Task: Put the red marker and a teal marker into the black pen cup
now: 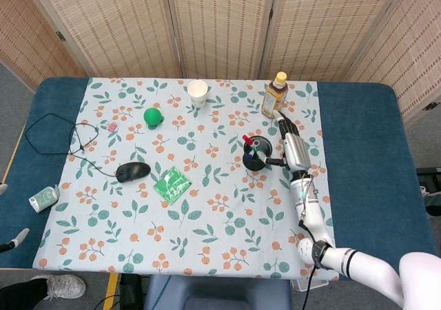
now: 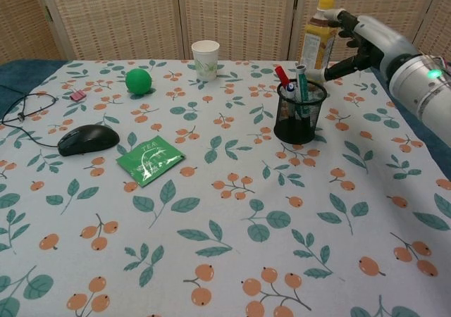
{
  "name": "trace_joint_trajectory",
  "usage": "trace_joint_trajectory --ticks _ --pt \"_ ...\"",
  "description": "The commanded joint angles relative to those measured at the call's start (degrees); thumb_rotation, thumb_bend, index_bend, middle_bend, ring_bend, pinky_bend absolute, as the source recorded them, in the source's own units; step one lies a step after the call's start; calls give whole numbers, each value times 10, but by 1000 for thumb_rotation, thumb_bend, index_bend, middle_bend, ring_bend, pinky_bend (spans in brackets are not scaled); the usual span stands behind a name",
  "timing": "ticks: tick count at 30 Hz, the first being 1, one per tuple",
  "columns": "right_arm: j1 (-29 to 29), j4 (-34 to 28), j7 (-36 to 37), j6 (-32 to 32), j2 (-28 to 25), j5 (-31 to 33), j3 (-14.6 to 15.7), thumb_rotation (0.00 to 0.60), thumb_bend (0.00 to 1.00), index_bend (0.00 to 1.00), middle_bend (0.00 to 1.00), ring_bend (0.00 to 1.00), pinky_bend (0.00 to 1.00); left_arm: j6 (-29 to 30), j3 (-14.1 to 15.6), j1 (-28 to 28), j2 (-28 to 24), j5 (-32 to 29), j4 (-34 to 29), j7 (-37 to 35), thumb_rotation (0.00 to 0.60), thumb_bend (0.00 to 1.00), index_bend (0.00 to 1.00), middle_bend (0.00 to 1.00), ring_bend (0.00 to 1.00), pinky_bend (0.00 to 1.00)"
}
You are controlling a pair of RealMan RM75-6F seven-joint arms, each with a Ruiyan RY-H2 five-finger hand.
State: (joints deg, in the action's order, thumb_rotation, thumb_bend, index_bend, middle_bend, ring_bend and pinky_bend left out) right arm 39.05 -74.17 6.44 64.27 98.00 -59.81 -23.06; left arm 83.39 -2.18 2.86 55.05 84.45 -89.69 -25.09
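The cup [image 2: 299, 111] is stood upright on the floral cloth [image 2: 211, 211], right of centre and just in front of the bottle [image 2: 317, 39]. Two markers are seen leaning inside it: the red marker [image 2: 282, 75], tilted to the cup's left rim with its cap above the mesh, and the teal marker [image 2: 302, 84], propped nearly upright beside it. A third, blue-capped pen is glimpsed low between them. Because the cup is narrow and tall, the markers are kept standing by the rim and not by any grip.

The right hand [image 2: 354, 44] is held just to the right of the cup and a little above its rim, its thumb tip at the teal marker. Its fingers [image 2: 337, 68] are spread and loosely curved, and nothing is held in them; one fingertip is reached toward the rim, but contact cannot be made out. In the head view the right hand [image 1: 292, 145] is seen beside the cup [image 1: 255, 153], palm side turned toward it, which fits a hand emptied over the opening. Only the fingertips of the left hand are shown, at the left edge of the head view.

Both named markers being in the cup, the task is judged to be done or nearly so. Little more than a clear lift away from the rim would be needed, with care that the light cup is not tipped.
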Motion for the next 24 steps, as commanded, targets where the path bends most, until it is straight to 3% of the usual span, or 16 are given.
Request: trace_joint_trajectory --ticks 1,5,9,12,19,24 --pt "-40 -65 0 49 -47 -37 14 600 210 0 0 0 0 1 0 1 2 1 -2 8 600 270 0 80 41 218" --pt "-89 -161 -40 100 -131 -87 45 600 209 0 0 0 0 5 0 -1 4 1 -8 23 600 270 0 80 41 218" --pt "-145 -270 -109 108 -256 -115 105 600 209 0 0 0 0 15 -3 -5 5 -2 -16 43 600 270 0 80 41 218" --pt "-179 -305 -148 122 -304 -120 139 600 209 0 0 0 0 20 -5 -6 7 -6 -21 57 600 270 0 81 41 218" --pt "-253 -264 -164 154 -326 -120 206 600 211 0 0 0 0 31 -1 -3 24 19 -31 112 600 270 0 80 41 218" --pt "-285 -210 -141 172 -312 -112 211 600 223 0 0 0 0 40 3 -2 38 35 -35 150 600 270 0 81 41 218"
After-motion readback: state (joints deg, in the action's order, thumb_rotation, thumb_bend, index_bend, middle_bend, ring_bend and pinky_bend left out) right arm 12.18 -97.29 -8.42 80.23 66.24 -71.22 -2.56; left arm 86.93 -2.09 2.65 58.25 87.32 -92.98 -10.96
